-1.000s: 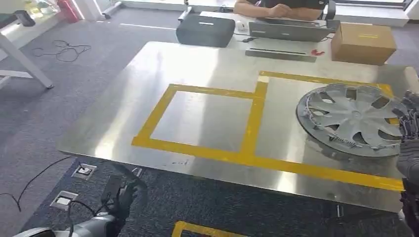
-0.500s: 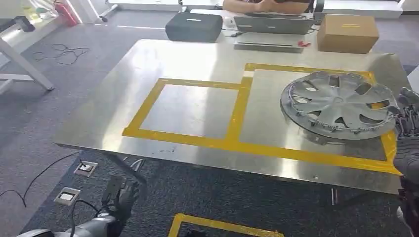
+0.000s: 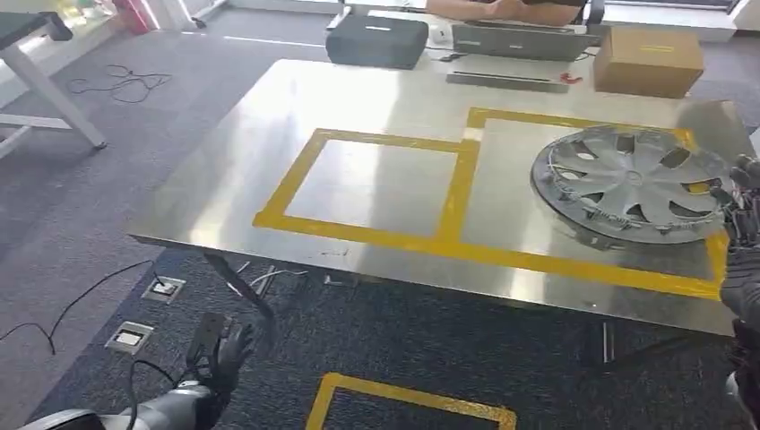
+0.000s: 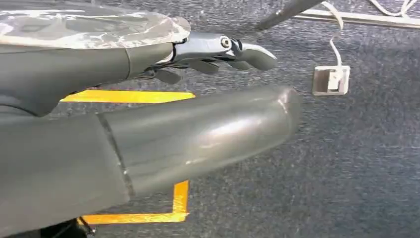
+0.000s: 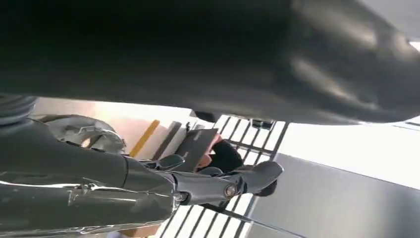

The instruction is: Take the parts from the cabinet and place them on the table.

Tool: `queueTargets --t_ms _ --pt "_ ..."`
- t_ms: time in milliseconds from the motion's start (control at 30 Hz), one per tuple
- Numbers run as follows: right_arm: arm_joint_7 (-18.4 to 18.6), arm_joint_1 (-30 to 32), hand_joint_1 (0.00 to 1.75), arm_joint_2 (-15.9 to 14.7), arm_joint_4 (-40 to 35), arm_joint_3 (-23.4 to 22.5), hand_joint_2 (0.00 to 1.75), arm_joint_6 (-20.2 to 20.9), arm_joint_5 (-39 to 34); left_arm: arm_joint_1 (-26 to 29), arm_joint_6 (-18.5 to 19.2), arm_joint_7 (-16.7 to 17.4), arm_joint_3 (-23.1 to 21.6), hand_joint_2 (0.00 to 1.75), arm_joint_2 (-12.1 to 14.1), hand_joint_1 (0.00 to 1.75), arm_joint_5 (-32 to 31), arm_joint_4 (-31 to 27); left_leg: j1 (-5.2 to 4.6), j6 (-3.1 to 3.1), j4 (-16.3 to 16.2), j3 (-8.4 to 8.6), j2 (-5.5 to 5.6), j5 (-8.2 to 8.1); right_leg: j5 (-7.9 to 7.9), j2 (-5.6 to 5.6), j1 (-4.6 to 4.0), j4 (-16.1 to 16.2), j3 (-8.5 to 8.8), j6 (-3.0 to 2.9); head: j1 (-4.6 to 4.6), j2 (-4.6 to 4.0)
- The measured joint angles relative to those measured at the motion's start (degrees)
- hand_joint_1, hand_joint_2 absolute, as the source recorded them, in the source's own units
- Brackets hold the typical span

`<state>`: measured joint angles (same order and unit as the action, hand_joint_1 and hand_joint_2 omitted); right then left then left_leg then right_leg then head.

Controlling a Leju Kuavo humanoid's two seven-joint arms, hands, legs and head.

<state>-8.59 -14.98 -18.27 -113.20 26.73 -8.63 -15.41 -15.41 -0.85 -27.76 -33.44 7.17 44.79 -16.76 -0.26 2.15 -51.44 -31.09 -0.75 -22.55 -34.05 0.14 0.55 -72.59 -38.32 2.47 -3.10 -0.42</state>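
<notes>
The silver hubcap (image 3: 633,184) lies tilted over the right-hand yellow-taped square on the steel table (image 3: 394,98), its right rim clear of the right hand (image 3: 740,224), which is cut off by the head view's edge; its fingers do not grip the rim. The left hand (image 3: 220,351) hangs low over the carpet, fingers loosely apart, holding nothing. At the far edge, a person (image 3: 511,9) is mostly cropped behind a laptop (image 3: 520,40).
</notes>
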Motion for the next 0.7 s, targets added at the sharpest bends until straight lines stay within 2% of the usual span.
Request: queueTargets --t_ms 33,67,133,167,200,267,300,333,367,400,433,467,500,533,567,600,633,667,700 --pt "-0.02 0.0 0.0 0.0 0.0 0.0 0.0 -0.05 0.0 0.07 0.0 0.0 0.0 0.0 0.0 0.0 0.0 0.0 0.03 -0.12 -0.19 -0.56 0.0 0.28 1.07 -0.05 0.1 1.05 1.28 0.17 0.02 0.0" --pt "-0.02 -0.01 0.0 0.0 0.0 0.0 0.0 -0.09 0.07 0.1 0.0 0.0 -0.02 0.0 -0.02 0.0 0.02 0.0 0.1 -0.32 -0.48 -1.06 0.01 0.5 2.97 -0.08 0.25 4.79 4.0 0.29 0.0 0.0" --pt "-0.09 -0.07 0.0 0.0 -0.02 0.0 0.0 -0.11 0.2 0.08 0.02 0.0 -0.02 0.0 -0.07 0.0 0.02 0.0 0.18 -0.62 -1.39 -1.88 0.08 0.69 6.62 -0.2 0.6 16.15 11.09 0.42 0.07 0.0" --pt "-0.11 -0.09 0.0 0.0 -0.02 0.0 0.0 -0.18 0.24 0.06 0.02 0.0 -0.02 0.0 0.0 0.0 0.02 -0.02 -0.03 -0.9 -1.74 -2.4 0.11 0.8 5.2 -0.15 0.4 19.08 12.8 0.25 0.09 0.0" --pt "-0.15 0.03 0.0 0.0 -0.06 -0.02 0.0 -0.18 0.28 0.03 0.04 0.0 -0.04 0.0 -0.02 0.0 0.02 -0.02 -0.11 -1.33 -2.0 -2.72 0.11 1.16 5.95 0.08 0.07 18.85 12.7 -0.61 0.02 0.0" --pt "-0.2 0.04 0.0 0.0 -0.04 -0.04 0.0 -0.24 0.42 0.07 0.13 -0.04 -0.09 0.0 0.0 0.0 0.04 0.0 -0.13 -2.03 -2.2 -3.01 0.15 1.85 6.16 0.12 -0.04 18.57 12.01 -0.96 -0.02 0.0" --pt "-0.2 0.15 0.0 0.0 -0.04 -0.04 0.0 -0.2 0.44 0.06 0.18 -0.04 -0.13 0.0 0.04 0.0 0.04 0.0 -0.17 -2.36 -2.25 -3.14 0.17 2.08 6.52 0.1 0.11 18.71 11.8 -1.51 -0.15 0.0" --pt "-0.22 0.11 0.0 0.0 -0.04 -0.04 0.0 -0.2 0.57 0.06 0.2 -0.04 -0.15 0.0 0.22 0.0 0.09 -0.02 0.09 -2.64 -2.84 -3.57 0.26 1.4 7.02 -0.09 0.53 18.97 11.55 -2.23 0.09 0.0" --pt "-0.26 0.05 0.0 0.0 -0.07 -0.07 0.0 -0.18 0.63 0.04 0.26 -0.09 -0.26 0.0 0.24 0.0 0.09 -0.02 0.17 -3.06 -4.89 -4.54 0.41 -0.95 7.41 -0.14 0.45 18.97 10.96 -2.74 0.0 0.0" --pt "-0.31 0.09 0.0 0.0 -0.07 -0.07 0.0 -0.15 0.68 0.03 0.28 -0.15 -0.31 0.0 0.24 0.0 0.11 -0.02 0.29 -3.4 -9.15 -6.25 0.48 -4.32 7.89 -0.18 0.43 18.96 10.34 -3.25 -0.39 0.0" --pt "-0.35 0.22 0.0 0.02 -0.07 -0.07 0.0 -0.09 0.72 0.05 0.33 -0.2 -0.33 0.0 0.28 0.0 0.2 -0.02 0.44 -3.75 -14.6 -8.29 0.48 -7.62 8.4 -0.18 0.4 18.95 9.61 -3.26 -0.63 0.0" --pt "-0.35 0.32 0.0 0.02 -0.07 -0.07 0.0 0.0 0.79 0.1 0.35 -0.24 -0.35 0.0 0.28 0.0 0.2 -0.02 0.55 -3.98 -18.92 -9.75 0.48 -9.63 8.84 -0.18 0.37 18.92 8.96 -3.29 -0.72 0.0" --pt "-0.35 0.41 0.0 0.02 -0.04 -0.07 0.0 0.0 0.81 0.12 0.37 -0.26 -0.39 0.0 0.28 0.0 0.2 -0.02 0.68 -4.12 -21.75 -10.44 0.47 -10.23 9.33 -0.17 0.35 18.88 8.31 -3.25 -0.81 0.0" --pt "-0.35 0.52 0.0 0.02 -0.04 -0.07 0.0 0.0 0.83 0.12 0.48 -0.26 -0.42 0.0 0.28 0.0 0.2 -0.02 0.75 -4.13 -21.73 -9.81 0.47 -9.42 9.72 -0.15 0.35 18.86 7.77 -3.19 -0.83 0.0" --pt "-0.35 0.66 0.0 0.02 -0.06 -0.07 0.0 0.11 0.85 0.1 0.52 -0.28 -0.42 0.0 0.28 0.0 0.2 -0.02 0.8 -4.04 -19.38 -7.92 0.47 -7.68 10.07 -0.14 0.36 18.84 7.31 -3.08 -0.94 0.0" --pt "-0.35 0.77 0.0 0.02 -0.07 -0.09 0.0 0.13 0.96 0.08 0.52 -0.35 -0.42 0.0 0.28 0.0 0.2 -0.02 0.81 -3.83 -14.37 -4.55 0.47 -5.39 10.41 -0.09 0.37 18.84 6.93 -2.9 -1.05 0.0" --pt "-0.37 0.78 0.0 0.02 -0.07 -0.13 0.0 0.13 1.03 0.04 0.52 -0.44 -0.42 0.0 0.31 0.0 0.2 -0.02 0.8 -3.49 -8.49 -0.66 0.5 -3.79 10.71 -0.05 0.36 18.84 6.73 -2.72 -1.14 0.0" --pt "-0.44 0.8 0.0 0.02 -0.17 -0.2 0.0 0.13 1.03 -0.07 0.52 -0.48 -0.42 0.0 0.37 0.0 0.2 -0.02 0.74 -3.07 -3.53 2.84 0.66 -3.68 10.96 -0.07 0.32 18.83 6.58 -2.4 -1.36 0.0" --pt "-0.55 0.77 0.0 0.02 -0.2 -0.33 0.0 0.13 1.05 -0.23 0.52 -0.52 -0.42 0.0 0.42 0.0 0.2 -0.02 0.35 -2.87 -1.03 3.86 0.73 -3.95 11.21 -0.07 0.06 18.76 6.23 -2.06 -1.49 0.0"
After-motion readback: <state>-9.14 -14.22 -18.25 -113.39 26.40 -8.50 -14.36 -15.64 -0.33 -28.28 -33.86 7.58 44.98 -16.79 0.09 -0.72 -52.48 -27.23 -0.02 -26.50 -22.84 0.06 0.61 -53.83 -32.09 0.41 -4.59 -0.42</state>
